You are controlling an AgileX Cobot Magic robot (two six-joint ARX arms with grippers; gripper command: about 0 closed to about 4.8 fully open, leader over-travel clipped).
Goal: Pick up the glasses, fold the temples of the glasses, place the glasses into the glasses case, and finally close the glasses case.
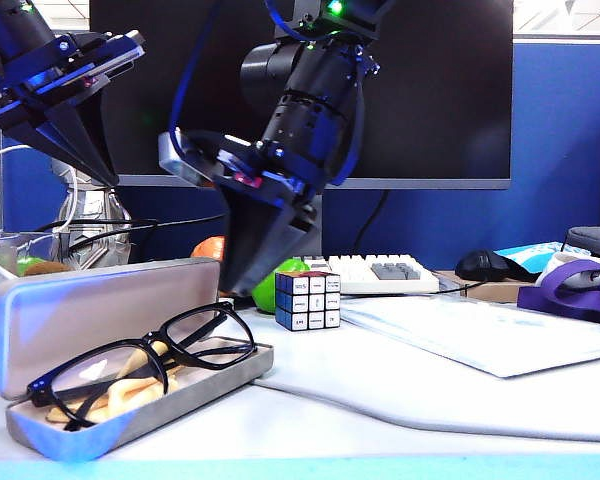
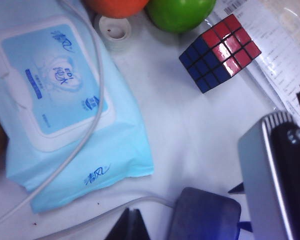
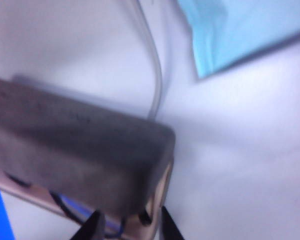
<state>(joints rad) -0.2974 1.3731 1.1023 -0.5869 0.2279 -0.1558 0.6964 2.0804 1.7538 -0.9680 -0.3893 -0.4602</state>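
Glasses with thin black rims, large clear lenses and slim black temples already lie folded in the tray of the long grey felt-covered glasses case, on its yellowish cloth. The case's lid stands upright, and reaching for the glasses is the step in hand.

The right gripper hangs over the case's open tray, at its end nearest the multicoloured Rubik's cube; in the right wrist view its fingertips stand apart, above the tray's end with nothing clamped. The left gripper hovers well above the case's other end; its claw is shut.

To close the case well, I judge the lid should be pushed from behind near its top edge, tipping it smoothly forward over the glasses, without dragging the case.
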